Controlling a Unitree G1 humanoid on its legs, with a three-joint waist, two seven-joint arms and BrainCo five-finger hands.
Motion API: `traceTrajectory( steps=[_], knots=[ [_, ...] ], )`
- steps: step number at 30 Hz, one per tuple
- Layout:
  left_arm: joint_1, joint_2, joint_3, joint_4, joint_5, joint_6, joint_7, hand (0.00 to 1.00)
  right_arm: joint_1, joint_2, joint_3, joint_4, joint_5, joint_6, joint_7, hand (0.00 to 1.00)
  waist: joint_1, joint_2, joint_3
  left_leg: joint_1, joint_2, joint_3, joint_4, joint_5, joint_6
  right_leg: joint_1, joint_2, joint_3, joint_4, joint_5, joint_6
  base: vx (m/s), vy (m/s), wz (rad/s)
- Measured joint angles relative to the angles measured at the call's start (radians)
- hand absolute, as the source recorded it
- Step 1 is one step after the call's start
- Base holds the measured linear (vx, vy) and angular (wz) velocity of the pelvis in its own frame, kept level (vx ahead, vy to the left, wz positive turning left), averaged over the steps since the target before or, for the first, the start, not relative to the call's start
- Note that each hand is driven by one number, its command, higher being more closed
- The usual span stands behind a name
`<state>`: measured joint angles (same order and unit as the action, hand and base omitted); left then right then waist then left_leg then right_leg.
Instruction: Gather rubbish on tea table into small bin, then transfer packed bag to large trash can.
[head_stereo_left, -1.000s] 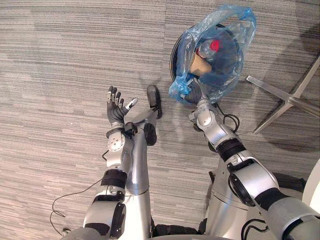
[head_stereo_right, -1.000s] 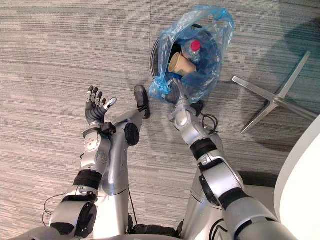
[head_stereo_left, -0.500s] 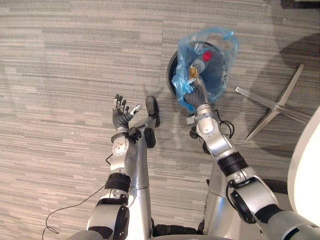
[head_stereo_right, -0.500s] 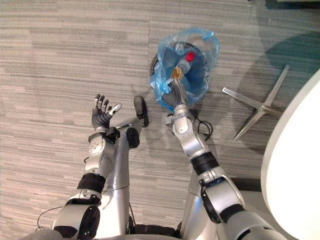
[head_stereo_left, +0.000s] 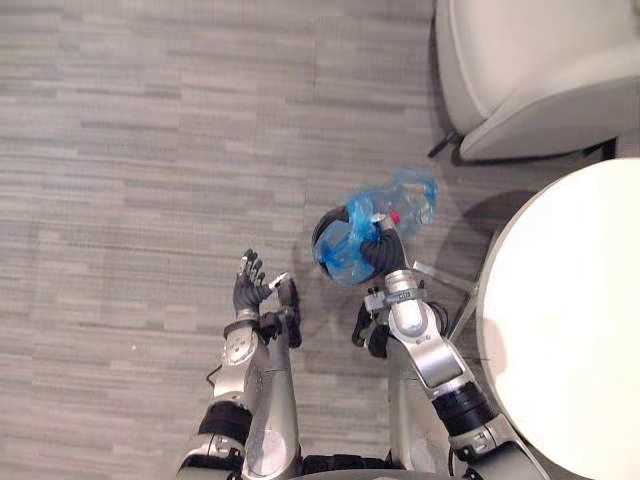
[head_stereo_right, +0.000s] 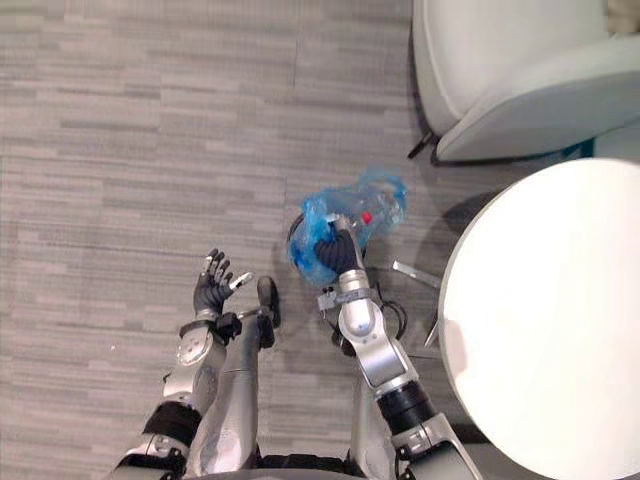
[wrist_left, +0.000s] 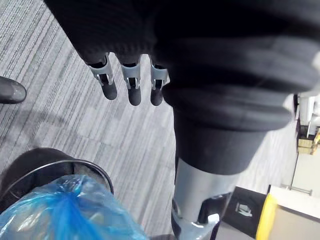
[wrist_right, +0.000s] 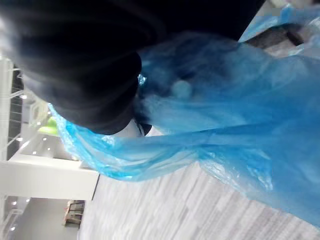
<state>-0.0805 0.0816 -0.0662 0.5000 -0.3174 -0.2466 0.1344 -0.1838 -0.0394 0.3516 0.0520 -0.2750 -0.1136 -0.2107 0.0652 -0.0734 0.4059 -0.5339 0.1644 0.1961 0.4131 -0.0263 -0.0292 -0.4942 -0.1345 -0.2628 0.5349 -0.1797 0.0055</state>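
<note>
While my right hand (head_stereo_left: 381, 252) clamps bunched bag (head_stereo_left: 412, 196), bag hangs from it above bin (head_stereo_left: 321, 232); lift straight up, slowly, so film stays clear of rim untorn; left hand (head_stereo_left: 247, 291) open, idle, well apart.

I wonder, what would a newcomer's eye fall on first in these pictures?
The bright blue bag hanging above the small dark bin on the grey floor, with the right hand at it. Next, the white round table at the robot's right and the left hand, raised open.
</note>
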Motion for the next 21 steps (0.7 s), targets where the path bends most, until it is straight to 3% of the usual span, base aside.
traceTrajectory(
  steps=[4,5,12,21],
  knots=[
    [0.081,0.023,-0.047,0.003,0.027,0.002,-0.017,0.0,0.073,-0.005,0.02,0.02,0.032,-0.024,0.063,1.0,-0.005,-0.001,-0.092,0.116,-0.024,0.0,-0.147,0.039,-0.012,0.118,0.021,-0.006,-0.158,0.05,0.012,0.18,0.03,0.01],
    [0.103,0.03,-0.054,0.003,0.036,0.002,-0.026,0.0,0.084,-0.011,0.02,0.035,0.04,-0.034,0.082,1.0,-0.018,-0.001,-0.114,0.154,-0.032,0.001,-0.194,0.06,-0.007,0.155,0.025,-0.01,-0.203,0.067,0.014,0.19,0.032,0.06],
    [0.158,0.057,-0.082,-0.009,0.057,0.003,-0.048,0.0,0.118,-0.03,0.019,0.083,0.1,-0.037,0.152,1.0,-0.035,0.004,-0.201,0.329,-0.06,0.025,-0.333,0.085,-0.004,0.345,0.048,-0.006,-0.397,0.128,0.029,0.16,0.033,-0.06],
    [0.223,0.065,-0.124,-0.165,0.098,0.003,-0.088,0.0,0.133,-0.061,0.054,0.084,0.163,-0.037,0.198,1.0,-0.047,0.037,-0.284,0.462,-0.075,0.034,-0.469,0.12,-0.012,0.437,0.062,0.006,-0.453,0.133,0.032,0.05,0.014,-0.03]
  ],
)
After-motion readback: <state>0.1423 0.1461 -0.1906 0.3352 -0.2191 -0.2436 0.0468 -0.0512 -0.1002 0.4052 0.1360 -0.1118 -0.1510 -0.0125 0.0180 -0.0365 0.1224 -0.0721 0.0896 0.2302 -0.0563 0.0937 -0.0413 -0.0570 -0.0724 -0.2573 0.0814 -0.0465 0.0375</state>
